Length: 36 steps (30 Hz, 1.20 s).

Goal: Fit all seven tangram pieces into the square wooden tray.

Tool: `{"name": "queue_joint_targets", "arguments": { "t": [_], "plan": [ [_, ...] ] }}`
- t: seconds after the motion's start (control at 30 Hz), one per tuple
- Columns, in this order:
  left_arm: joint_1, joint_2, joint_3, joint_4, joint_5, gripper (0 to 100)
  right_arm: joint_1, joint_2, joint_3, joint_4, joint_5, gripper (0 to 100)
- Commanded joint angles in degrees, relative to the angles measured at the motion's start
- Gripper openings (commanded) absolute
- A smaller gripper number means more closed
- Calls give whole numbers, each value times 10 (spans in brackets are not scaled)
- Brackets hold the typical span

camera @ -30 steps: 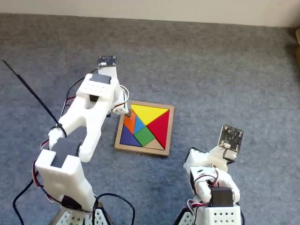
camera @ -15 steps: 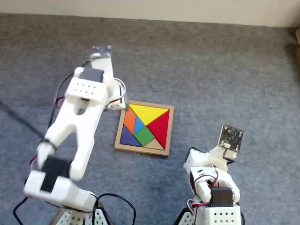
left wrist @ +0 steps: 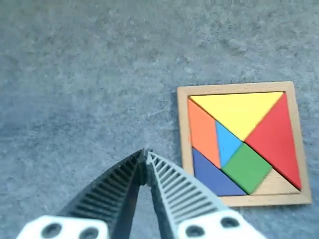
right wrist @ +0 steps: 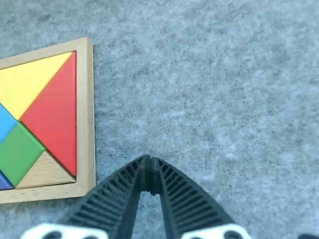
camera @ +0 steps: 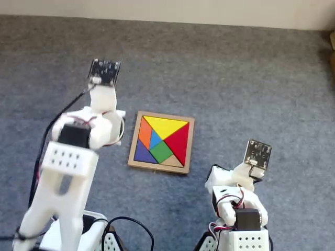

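**A:** Tray position, please?

**B:** The tray (camera: 158,167) lies flat on the grey carpet (camera: 251,73). In the high view it sits between the left arm (camera: 65,167) and the right arm (camera: 235,201). A yellow triangle (camera: 165,126), red triangle (camera: 179,140), orange piece (camera: 144,135), light blue triangle (camera: 155,140), green square (camera: 161,151) and dark blue triangle (camera: 141,153) sit inside it, edge to edge.

**A:** And the last corner?

**B:** A pale wood-coloured triangle (left wrist: 277,182) fills it. Whether that is a piece or the tray's floor, I cannot tell.

**A:** Left gripper?

**B:** The left gripper (left wrist: 145,155) has its fingers pressed together at the tips, with nothing between them. It hangs over carpet just off the tray's orange-and-dark-blue side, clear of the rim.

**A:** And the right?

**B:** The right gripper (right wrist: 148,162) is closed the same way and empty. It is over carpet on the red triangle's side of the tray, near the corner with the pale triangle and apart from the rim.
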Motion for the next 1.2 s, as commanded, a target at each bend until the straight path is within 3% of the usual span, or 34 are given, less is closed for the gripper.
{"name": "queue_joint_targets", "arguments": {
  "t": [0.0,0.2,0.53,0.73,1.17],
  "plan": [
    [-40,-84,46,-34,-10,6,7,-6,68,0,7,4],
    [-87,-169,145,-87,-10,6,7,-6,68,0,7,4],
    [-85,-279,260,-91,-11,7,7,-6,68,0,7,4],
    [-86,-370,340,-91,-79,7,7,-6,68,0,7,4],
    [-87,-640,560,-91,-131,8,7,-6,68,3,7,4]
  ]
}}
